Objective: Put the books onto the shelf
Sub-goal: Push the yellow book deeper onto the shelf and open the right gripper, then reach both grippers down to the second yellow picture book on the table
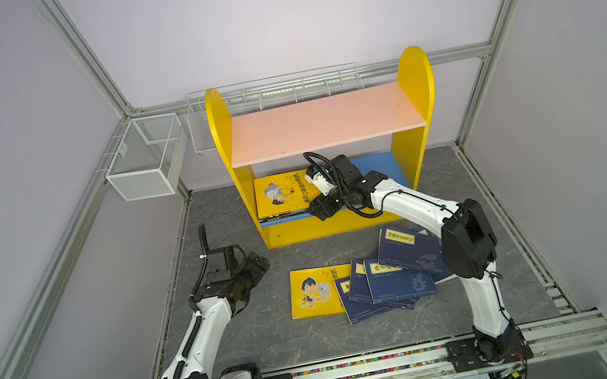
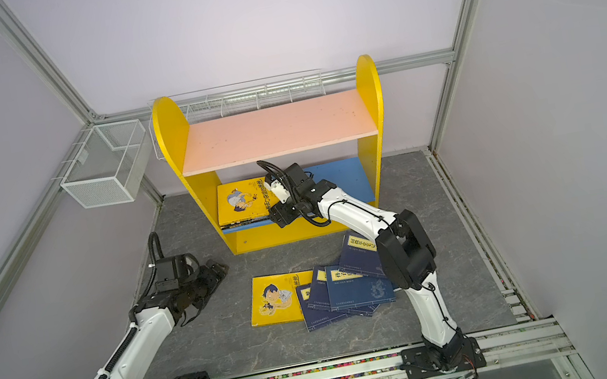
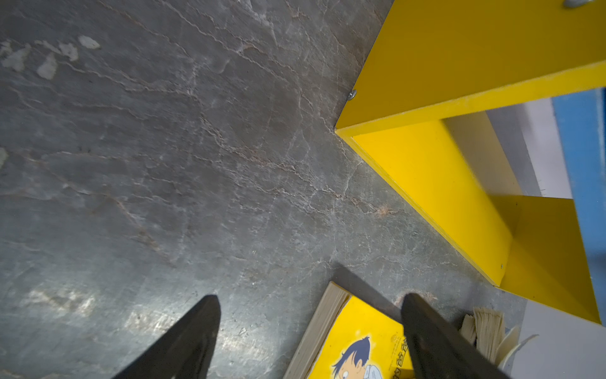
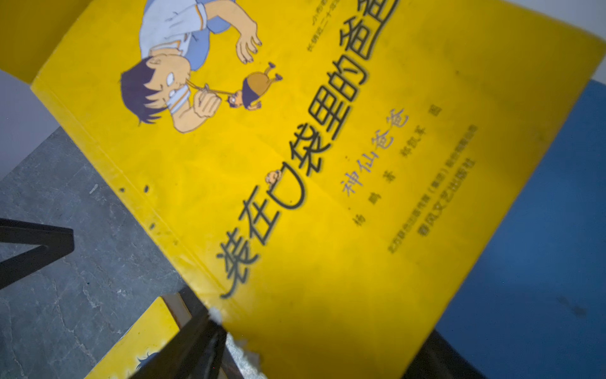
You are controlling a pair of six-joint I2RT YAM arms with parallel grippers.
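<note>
1. Several books point(image 1: 389, 280) lie fanned on the counter point(image 1: 235, 337); the left hand point(image 3: 310, 298) hovers beside them, jaws apart, empty.
2. The right hand point(image 4: 323, 328), jaws apart, stands at a corner of the yellow book point(image 1: 282, 196) lying on the blue board point(image 1: 379, 173) of the shelf point(image 1: 323, 119).
3. Risk: on drawing back, the right hand may catch that corner and drag the book off.

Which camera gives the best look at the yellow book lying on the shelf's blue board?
The right wrist view: the yellow book fills the frame, title and cartoon boy legible. In both top views it is small, flat on the blue board. The left wrist view misses it.
</note>
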